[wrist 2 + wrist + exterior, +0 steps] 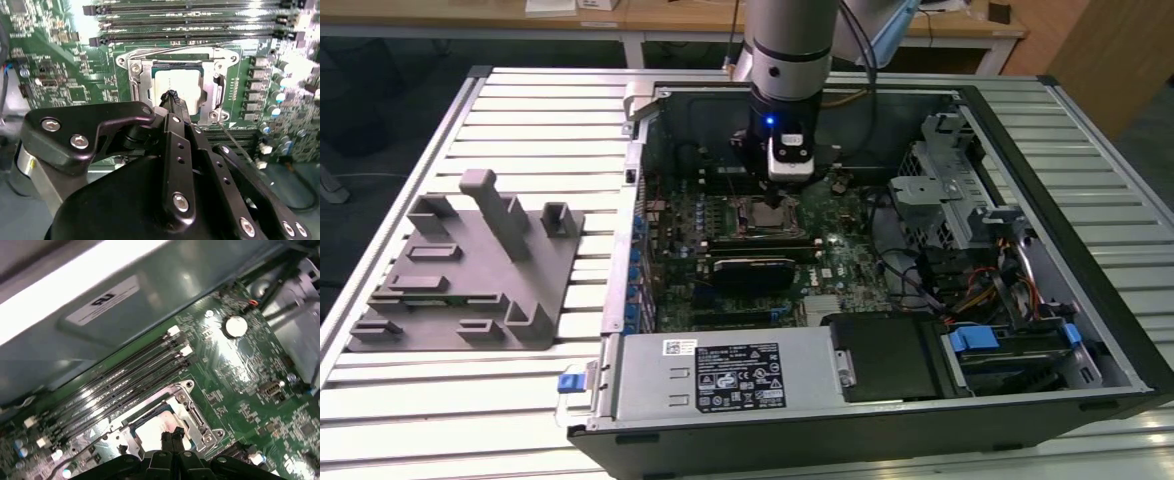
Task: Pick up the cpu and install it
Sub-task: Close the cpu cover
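Observation:
The cpu lies flat inside the metal socket frame on the green motherboard, its silver-grey top catching the light. My gripper hangs just over it with its two black fingers pressed together, their tips over the chip's middle; whether they touch it I cannot tell. In the first wrist view the same shut fingertips cover part of the cpu in the socket frame. In the exterior view the arm reaches down into the open computer case, with the gripper above the socket.
Memory slots run beside the socket. A grey power supply with a white label sits at the case's near side. The drive cage and cables are on the exterior view's right. A grey fixture stands on the slatted table.

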Controlling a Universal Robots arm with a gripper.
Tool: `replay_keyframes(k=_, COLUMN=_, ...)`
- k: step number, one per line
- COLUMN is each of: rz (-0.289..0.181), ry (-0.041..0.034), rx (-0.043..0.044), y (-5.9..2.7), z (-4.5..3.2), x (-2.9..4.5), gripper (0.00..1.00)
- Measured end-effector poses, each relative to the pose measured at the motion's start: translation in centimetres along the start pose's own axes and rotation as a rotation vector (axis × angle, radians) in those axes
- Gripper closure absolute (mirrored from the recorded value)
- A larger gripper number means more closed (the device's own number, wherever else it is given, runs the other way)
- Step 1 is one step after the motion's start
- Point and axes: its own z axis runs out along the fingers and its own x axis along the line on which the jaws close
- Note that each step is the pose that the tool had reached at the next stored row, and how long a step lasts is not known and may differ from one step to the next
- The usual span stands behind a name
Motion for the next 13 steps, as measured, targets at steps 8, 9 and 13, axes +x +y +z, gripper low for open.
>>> replay_keyframes(k=8, rz=-0.146, ry=0.001, rx=-0.0021, y=0.0, z=0.1, x=0.0, gripper=0.89)
replay_keyframes(k=9, rz=-0.164, ry=0.0012, rx=-0.0024, y=0.0, z=0.11, x=0.0, gripper=0.89)
replay_keyframes(k=13, rz=-0.238, ry=0.0016, rx=-0.0036, y=0.0, z=0.16, x=0.0, gripper=0.89)
